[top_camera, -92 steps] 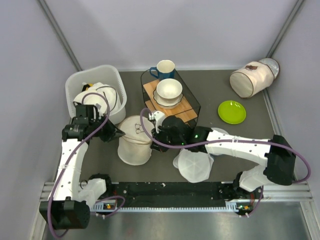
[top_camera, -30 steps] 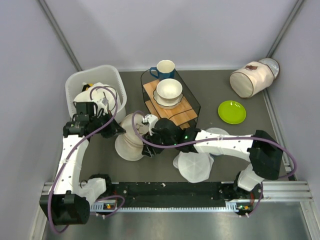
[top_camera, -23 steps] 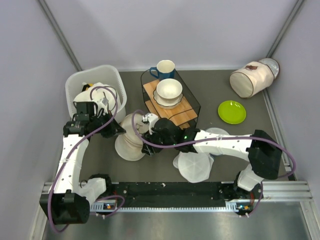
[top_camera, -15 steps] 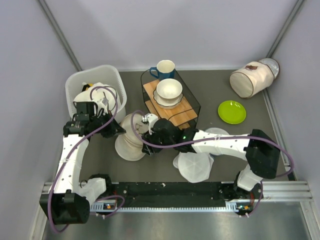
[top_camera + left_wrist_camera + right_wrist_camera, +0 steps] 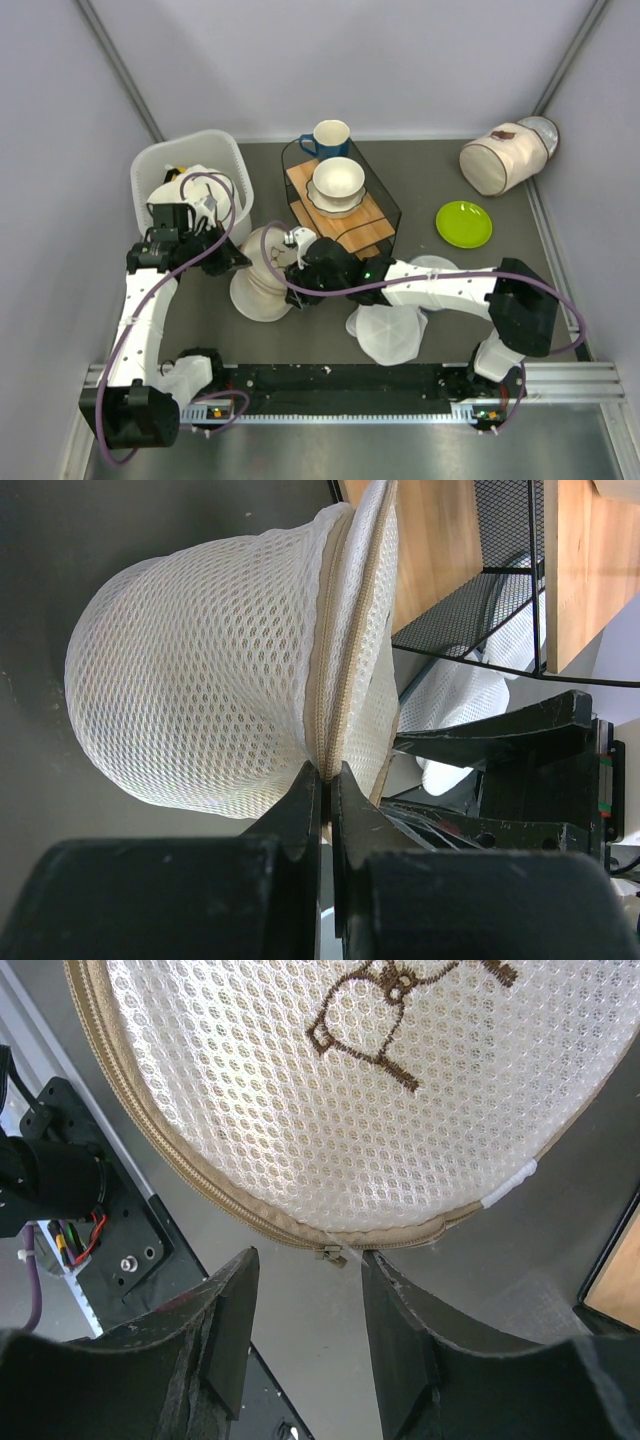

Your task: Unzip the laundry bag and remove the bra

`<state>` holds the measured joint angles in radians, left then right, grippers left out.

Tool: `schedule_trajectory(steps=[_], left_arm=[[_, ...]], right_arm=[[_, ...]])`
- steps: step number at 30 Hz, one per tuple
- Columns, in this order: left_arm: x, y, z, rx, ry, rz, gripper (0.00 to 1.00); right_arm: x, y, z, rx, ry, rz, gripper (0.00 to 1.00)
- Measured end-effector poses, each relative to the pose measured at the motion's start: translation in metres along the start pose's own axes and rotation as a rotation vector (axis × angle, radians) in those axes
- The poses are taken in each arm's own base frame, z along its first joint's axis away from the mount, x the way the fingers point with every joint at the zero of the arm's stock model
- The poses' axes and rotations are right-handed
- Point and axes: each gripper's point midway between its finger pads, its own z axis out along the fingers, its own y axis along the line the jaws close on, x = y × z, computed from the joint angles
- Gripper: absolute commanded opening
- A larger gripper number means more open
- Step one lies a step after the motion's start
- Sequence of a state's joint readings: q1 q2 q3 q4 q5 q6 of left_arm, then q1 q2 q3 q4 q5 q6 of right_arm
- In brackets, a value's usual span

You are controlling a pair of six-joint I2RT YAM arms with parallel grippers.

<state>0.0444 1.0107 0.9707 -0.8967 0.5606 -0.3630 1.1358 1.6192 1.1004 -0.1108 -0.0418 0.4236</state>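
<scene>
Grey tabletop under the laundry bag, lilac walls around

No words or numbers are readable anywhere; the only sign is a brown stitched mark, similar to eyeglasses, on the laundry bag

Round cream mesh laundry bag, zip shut all round, tilted up on edge

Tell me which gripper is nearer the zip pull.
Right. The right gripper hangs open just short of the zip pull. The left gripper is shut on the bag at its zipped rim, no pull in its view.
</scene>
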Motion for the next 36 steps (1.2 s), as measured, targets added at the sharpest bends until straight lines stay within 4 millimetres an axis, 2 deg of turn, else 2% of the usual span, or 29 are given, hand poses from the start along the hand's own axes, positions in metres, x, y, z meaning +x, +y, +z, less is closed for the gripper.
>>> schedule_trajectory(steps=[3,6,7,8,10,17,22,23,24,25,26,28,29,32,36], left_arm=[[0.000,0.000,0.000,0.000,0.000,0.000,0.00],[0.000,0.000,0.000,0.000,0.000,-0.001,0.00],[0.000,0.000,0.000,0.000,0.000,-0.001,0.00],[0.000,0.000,0.000,0.000,0.000,-0.001,0.00],[0.000,0.000,0.000,0.000,0.000,0.000,0.00],[0.000,0.001,0.000,-0.003,-0.001,0.000,0.00],[-0.002,0.003,0.002,-0.017,-0.002,-0.004,0.01],[-0.004,0.004,0.003,-0.025,-0.002,-0.008,0.08],[-0.007,0.005,0.004,-0.033,-0.004,-0.011,0.24],[-0.009,0.006,0.005,-0.039,-0.004,-0.015,0.61],[-0.011,0.007,0.005,-0.048,-0.003,-0.022,0.76],[-0.020,0.006,0.006,-0.061,-0.013,-0.036,0.95],[-0.024,0.005,0.005,-0.065,-0.022,-0.037,0.99],[-0.032,-0.001,-0.005,-0.074,-0.047,-0.031,0.99],[-0.031,-0.011,-0.034,-0.102,-0.115,-0.031,0.99]], right_arm=[[0.001,0.000,0.002,-0.001,0.000,0.001,0.50],[0.004,-0.002,0.006,0.003,0.009,0.005,0.32],[0.006,-0.002,0.008,0.006,0.014,0.006,0.20],[0.007,-0.003,0.009,0.009,0.018,0.007,0.11],[0.007,-0.005,0.009,0.016,0.017,0.006,0.00],[0.005,-0.006,0.009,0.035,0.001,0.012,0.00],[0.001,-0.001,-0.001,0.028,-0.010,-0.003,0.00],[0.002,0.001,-0.005,0.025,-0.006,-0.009,0.00],[0.001,0.004,-0.008,0.019,-0.007,-0.017,0.00],[0.001,0.006,-0.010,0.014,-0.007,-0.021,0.00],[0.001,0.008,-0.013,0.007,-0.005,-0.027,0.00],[0.003,0.014,-0.019,-0.015,0.009,-0.033,0.00],[0.006,0.016,-0.020,-0.024,0.020,-0.034,0.00],[0.012,0.020,-0.023,-0.041,0.055,-0.033,0.00],[0.004,0.027,-0.025,-0.059,0.054,-0.025,0.00]])
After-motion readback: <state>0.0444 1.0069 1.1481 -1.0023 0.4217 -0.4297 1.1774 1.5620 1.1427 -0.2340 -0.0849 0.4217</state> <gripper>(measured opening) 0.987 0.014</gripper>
